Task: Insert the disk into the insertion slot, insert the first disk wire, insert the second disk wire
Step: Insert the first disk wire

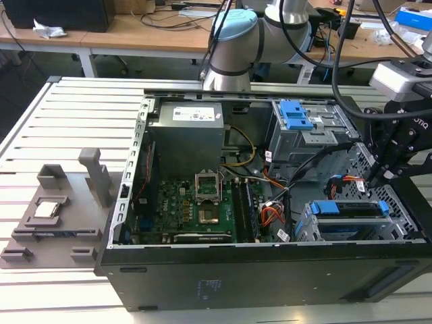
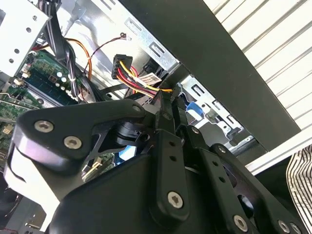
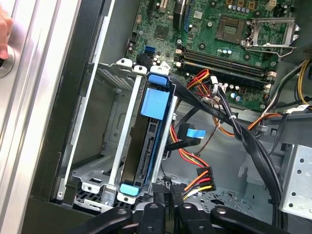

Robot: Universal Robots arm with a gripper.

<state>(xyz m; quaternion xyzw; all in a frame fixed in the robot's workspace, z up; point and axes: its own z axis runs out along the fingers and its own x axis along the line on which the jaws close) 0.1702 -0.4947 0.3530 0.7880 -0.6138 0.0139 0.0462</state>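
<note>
Exterior view, big to small. Slatted table [image 1: 67, 108] carries everything. Open black PC case [image 1: 236, 277] lies on its side, filling centre through 3 o'clock. Robot arm [image 1: 236, 40] comes in at 12 o'clock behind the case, w/ its far end over the case at 3 o'clock. Grey fixture plate [image 1: 74, 229] sits on the table at 9 o'clock, apart from the case.

Inside the case: grey PSU [image 1: 185, 135] toward 11 o'clock and green mobo [image 1: 182, 209] just below it toward 7 o'clock. Taller grey bay [image 1: 317, 138] w/ blue latch [image 1: 295, 115] is at 1 o'clock.

Insertion slot [image 1: 305, 228], the silver cage, is at 4 o'clock in the case corner. Disk [image 1: 351, 209] is seated in it, blue carrier btwn the cage rails.

Gripper [image 1: 371, 181] hangs just above the disk at approx 3 o'clock. Its fingers are drawn narrow, pinching the power wire [image 2: 134, 77]. In the second wrist view the yellow/red/black strands run straight in btwn the fingertips. Black connector [image 2: 121, 64] on that wire hangs free just beyond the fingertips. In the first wrist view the connector is near the disk's end, not touching it.
</note>
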